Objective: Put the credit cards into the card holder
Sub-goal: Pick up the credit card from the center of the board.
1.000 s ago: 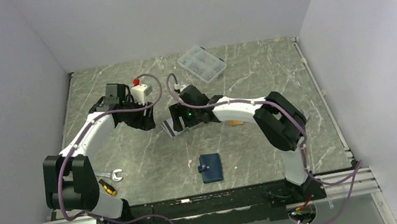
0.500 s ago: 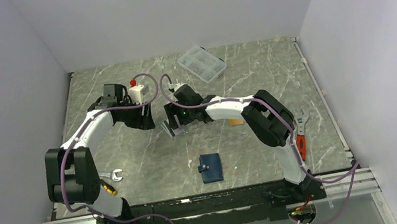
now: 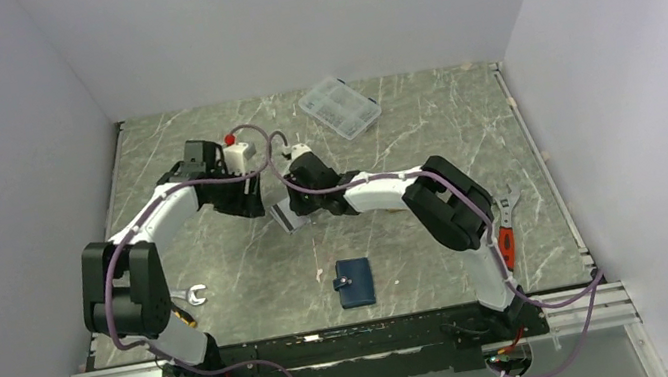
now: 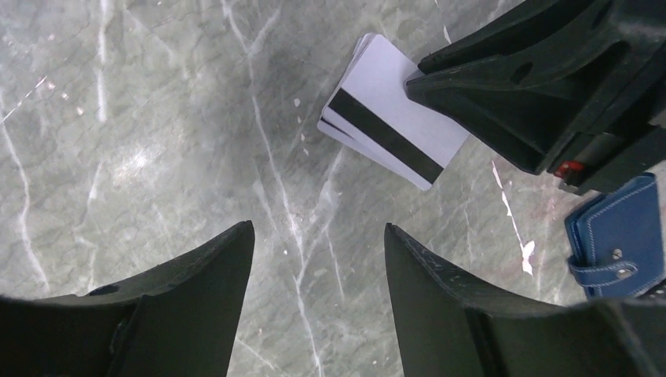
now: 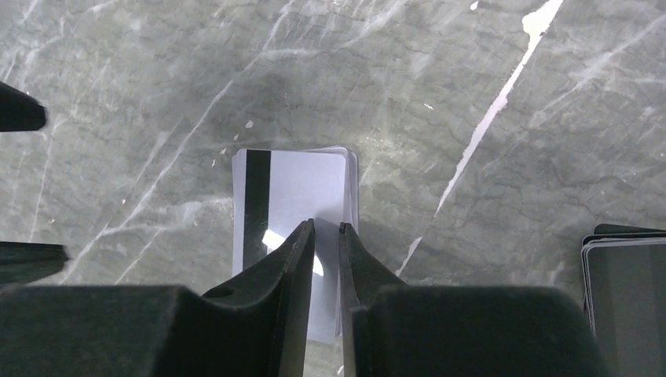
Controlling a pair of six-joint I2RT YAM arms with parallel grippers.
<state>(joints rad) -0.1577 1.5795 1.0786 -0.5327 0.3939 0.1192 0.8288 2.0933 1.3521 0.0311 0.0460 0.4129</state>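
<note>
A small stack of silver-grey credit cards [image 3: 284,220] lies flat on the marble table, the top one showing a dark stripe [image 5: 257,206]. My right gripper [image 5: 326,226] is right over that stack [image 4: 389,126]. Its jaws are drawn almost together with only a thin slit, and nothing is between them. More dark credit cards [image 5: 626,290] lie at the right edge of the right wrist view. My left gripper [image 4: 318,228] hovers open over bare table just left of the stack, holding nothing. The navy card holder [image 3: 355,282] lies closed near the front, apart from both grippers [image 4: 616,236].
A clear compartment box [image 3: 339,107] sits at the back. A white box with a red knob [image 3: 235,151] is part of the left arm. A small wrench [image 3: 193,294] lies front left, and an orange-handled wrench [image 3: 505,224] lies to the right.
The right gripper's jaws have closed from wide to nearly together, and it has shifted slightly left, over the silver cards. The left gripper barely moved.
</note>
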